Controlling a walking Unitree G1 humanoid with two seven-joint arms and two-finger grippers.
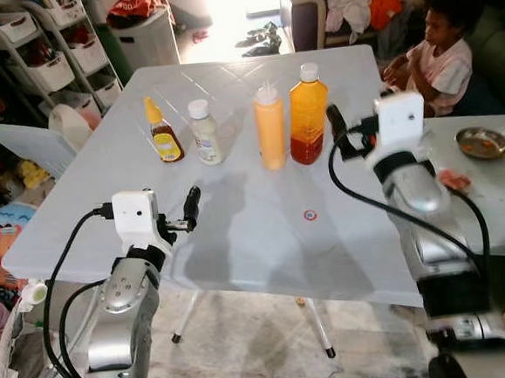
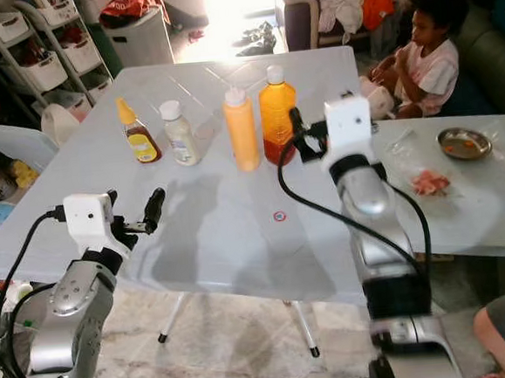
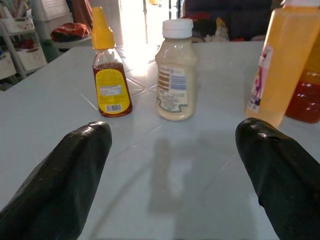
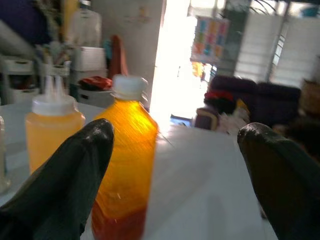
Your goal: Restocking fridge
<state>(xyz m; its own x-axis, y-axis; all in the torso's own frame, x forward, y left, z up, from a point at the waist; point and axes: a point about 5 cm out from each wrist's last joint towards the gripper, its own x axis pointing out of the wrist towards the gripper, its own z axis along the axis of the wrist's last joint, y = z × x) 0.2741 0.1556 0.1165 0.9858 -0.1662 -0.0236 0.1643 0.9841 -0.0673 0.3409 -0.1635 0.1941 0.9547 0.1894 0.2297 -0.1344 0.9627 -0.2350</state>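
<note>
Four bottles stand in a row on the white table (image 1: 257, 250): a syrup bottle with a yellow cap (image 1: 164, 135), a pale mayonnaise bottle with a white cap (image 1: 203, 133), an orange squeeze bottle (image 1: 270, 126) and a large amber juice bottle (image 1: 307, 115). My left gripper (image 1: 190, 208) is open above the table's near left part, short of the syrup bottle (image 3: 111, 75) and mayonnaise bottle (image 3: 175, 72), holding nothing. My right gripper (image 1: 337, 134) is open just right of the juice bottle (image 4: 122, 160), with nothing between its fingers.
A small red-ringed disc (image 1: 310, 214) lies mid-table. A second table on the right carries a metal bowl (image 1: 483, 143) and pink scraps (image 1: 453, 179). A person (image 1: 439, 52) sits behind it. Shelving (image 1: 58, 55) and a white bin (image 1: 144, 35) stand at the back left.
</note>
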